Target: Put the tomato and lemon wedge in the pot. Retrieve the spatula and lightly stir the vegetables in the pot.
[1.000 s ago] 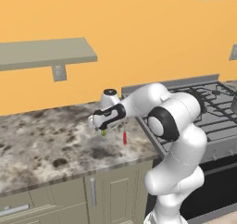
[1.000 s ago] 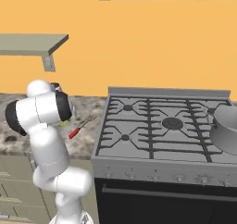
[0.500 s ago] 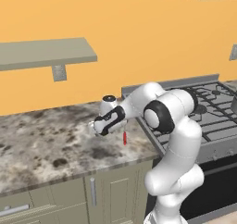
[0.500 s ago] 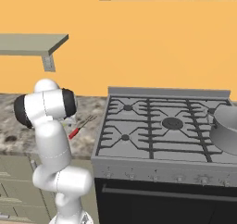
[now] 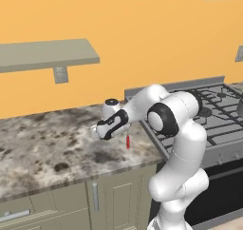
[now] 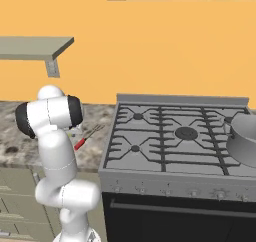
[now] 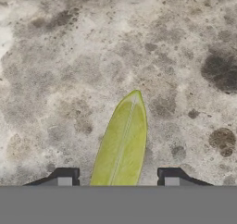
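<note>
Where it lies on the speckled counter [image 7: 55, 56], the lemon wedge [image 7: 121, 144] looks slim, yellow-green, between the spread hand [image 7: 115, 181].

Arm folded low and reaching left, end effector [image 5: 97, 131] pointed downward, fingertips [image 7: 65, 176] spread apart

Bare counter [image 7: 69, 56] around lemon wedge [image 7: 121, 146] (spatula [image 6: 80, 143] lies nearby).

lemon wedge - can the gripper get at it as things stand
Probably yes. In the hand view the lemon wedge lies on the bare speckled counter, running down between the gripper's two fingertips, which stand apart on either side. Nothing sits in the way.
</note>
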